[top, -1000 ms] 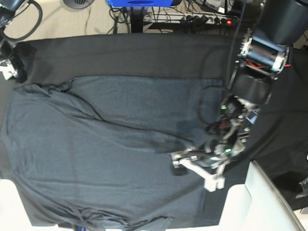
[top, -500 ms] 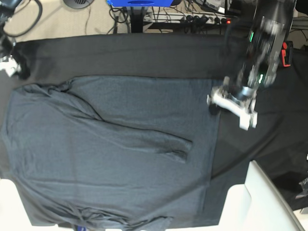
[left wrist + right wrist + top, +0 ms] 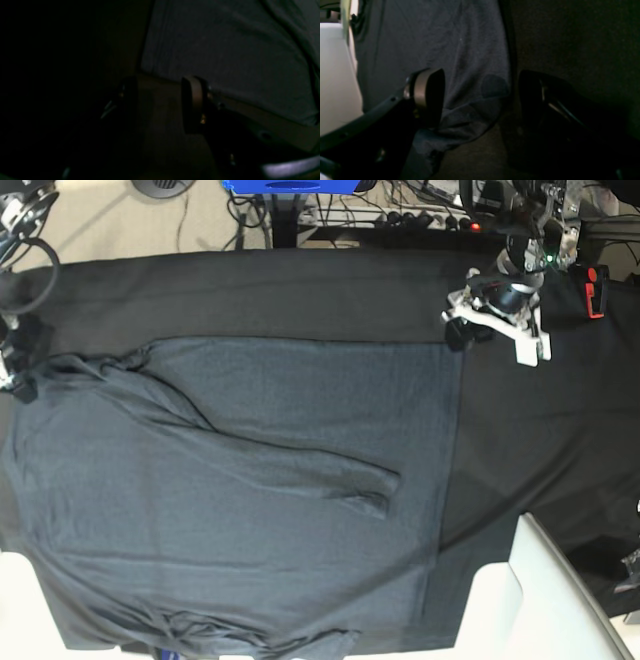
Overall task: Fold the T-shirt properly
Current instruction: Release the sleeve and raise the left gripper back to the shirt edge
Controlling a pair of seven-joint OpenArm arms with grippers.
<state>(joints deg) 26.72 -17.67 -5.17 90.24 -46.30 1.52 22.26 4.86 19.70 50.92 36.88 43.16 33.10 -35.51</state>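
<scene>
The T-shirt (image 3: pixel 250 480) lies spread on the black tablecloth (image 3: pixel 300 290), dark slate-grey, with one long sleeve folded across its body and the cuff (image 3: pixel 375 492) near the middle. My left gripper (image 3: pixel 497 320) hovers just beyond the shirt's far right corner, partly closed, with nothing between its fingers. The left wrist view shows that gripper (image 3: pixel 161 102) over bare cloth, the T-shirt (image 3: pixel 237 50) ahead of it. My right gripper (image 3: pixel 14 370) sits at the shirt's far left edge. In the right wrist view it (image 3: pixel 480 97) is wide open above a rumpled edge of the T-shirt (image 3: pixel 460 62).
White padding (image 3: pixel 545 600) borders the table's near right corner and shows again at the near left. Cables and a power strip (image 3: pixel 420 220) lie on the floor behind the table, next to a blue object (image 3: pixel 290 185). A red item (image 3: pixel 595 290) sits at the far right.
My left gripper has left the sleeve cuff lying on the shirt and swung to the far right corner, its jaws narrower. The right gripper shifted slightly at the left edge.
</scene>
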